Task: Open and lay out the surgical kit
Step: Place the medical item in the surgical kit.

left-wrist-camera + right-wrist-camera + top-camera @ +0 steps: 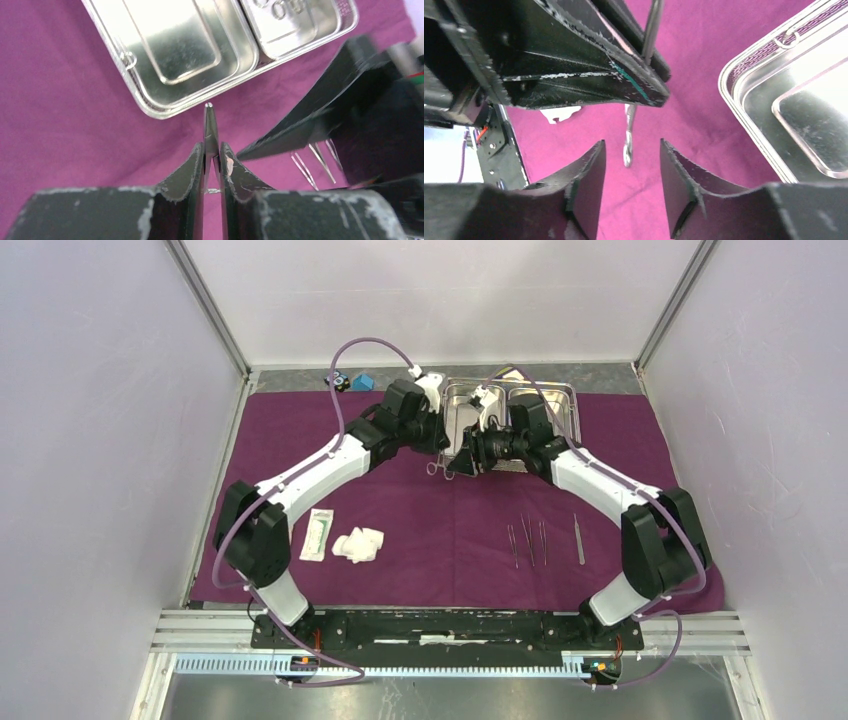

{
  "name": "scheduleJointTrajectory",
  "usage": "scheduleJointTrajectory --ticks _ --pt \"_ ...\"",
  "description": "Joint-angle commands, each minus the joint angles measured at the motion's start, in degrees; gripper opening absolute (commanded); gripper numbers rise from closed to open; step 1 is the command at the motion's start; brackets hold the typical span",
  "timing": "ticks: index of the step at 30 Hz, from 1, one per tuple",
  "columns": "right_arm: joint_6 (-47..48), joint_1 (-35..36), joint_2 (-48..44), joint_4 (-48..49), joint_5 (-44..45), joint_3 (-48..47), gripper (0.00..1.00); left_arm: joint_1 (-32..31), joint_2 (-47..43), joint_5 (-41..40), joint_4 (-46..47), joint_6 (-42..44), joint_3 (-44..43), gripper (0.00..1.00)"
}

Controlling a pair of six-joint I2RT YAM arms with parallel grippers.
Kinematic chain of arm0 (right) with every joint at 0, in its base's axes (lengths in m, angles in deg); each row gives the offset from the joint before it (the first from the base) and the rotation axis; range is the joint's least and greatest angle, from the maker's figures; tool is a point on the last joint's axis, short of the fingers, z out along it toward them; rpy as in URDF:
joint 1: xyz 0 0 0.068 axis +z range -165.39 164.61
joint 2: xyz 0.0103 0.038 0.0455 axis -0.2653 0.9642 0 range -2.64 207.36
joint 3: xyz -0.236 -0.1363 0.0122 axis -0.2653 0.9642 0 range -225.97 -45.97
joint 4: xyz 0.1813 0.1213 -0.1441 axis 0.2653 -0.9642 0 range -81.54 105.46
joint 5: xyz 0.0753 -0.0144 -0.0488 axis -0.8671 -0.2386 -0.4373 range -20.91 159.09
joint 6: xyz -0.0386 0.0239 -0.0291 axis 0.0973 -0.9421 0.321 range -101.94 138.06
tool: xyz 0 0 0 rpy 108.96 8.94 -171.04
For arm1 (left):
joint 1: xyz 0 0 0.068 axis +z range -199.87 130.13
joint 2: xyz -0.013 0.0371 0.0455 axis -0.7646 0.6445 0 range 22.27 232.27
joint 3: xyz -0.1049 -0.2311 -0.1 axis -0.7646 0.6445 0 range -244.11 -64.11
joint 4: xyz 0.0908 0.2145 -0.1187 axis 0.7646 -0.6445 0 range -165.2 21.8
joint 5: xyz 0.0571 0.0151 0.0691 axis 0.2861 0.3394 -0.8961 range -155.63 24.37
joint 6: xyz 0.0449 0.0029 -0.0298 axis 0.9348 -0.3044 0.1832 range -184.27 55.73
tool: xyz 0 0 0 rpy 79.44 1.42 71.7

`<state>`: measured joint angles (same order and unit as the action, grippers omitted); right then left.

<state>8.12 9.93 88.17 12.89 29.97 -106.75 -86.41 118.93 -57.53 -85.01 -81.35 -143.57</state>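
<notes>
Top external view tells most of it, doesn't it? How far along are they?

Well on, I'd judge. The large dark-purple cloth wrap (300,440) lies opened flat, with the shiny two-compartment steel tray (556,405) at its far edge. On the left arm's side lie a flat white packet (318,535) and white gauze wads (358,544), just beside each other. On the right, four slim steel instruments (527,540) lie in a row, apart from one another.

And the piece in the middle?

A slim steel clamp (210,125), up off the cloth just in front of the tray. The left gripper (212,155) is clamped on its shaft, with the tip poking out toward the tray. The right gripper (632,145) has its jaws apart, and the clamp's ring handle hangs between them, touching neither as far as I can see. It looks like a pass between the arms.

So what's left?

Setting that clamp down on the cloth, I'd guess. Finger rings of instruments show in one of the tray's compartments, and the arms hide part of it from above, so more may wait inside.

Any writing you can read?

None. The left wrist view shows instruments' finger rings in one compartment, cut off at the edge, not letters. The packet is too small for any print to show.
</notes>
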Motion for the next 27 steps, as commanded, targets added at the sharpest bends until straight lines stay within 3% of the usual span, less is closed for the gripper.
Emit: scheduleJointTrajectory --ticks 1,11,21,27 --pt "7.17 -2.55 -3.24 -3.4 -2.94 -2.46 0.52 -1.04 -4.09 -2.93 -3.06 0.85 2.68 0.02" --pt "15.02 -16.84 -8.31 -7.34 0.12 0.12 0.54 -4.17 -7.5 -0.99 -15.26 -10.68 8.0 0.02" --pt "23.82 -18.82 -17.28 -7.38 10.74 7.42 0.55 -6.49 -8.25 1.54 -15.26 -23.41 18.81 0.02" --pt "25.91 -19.73 -21.09 -6.66 13.94 9.61 0.57 -9.09 -6.68 1.1 -13.68 -26.08 16.74 0.02"
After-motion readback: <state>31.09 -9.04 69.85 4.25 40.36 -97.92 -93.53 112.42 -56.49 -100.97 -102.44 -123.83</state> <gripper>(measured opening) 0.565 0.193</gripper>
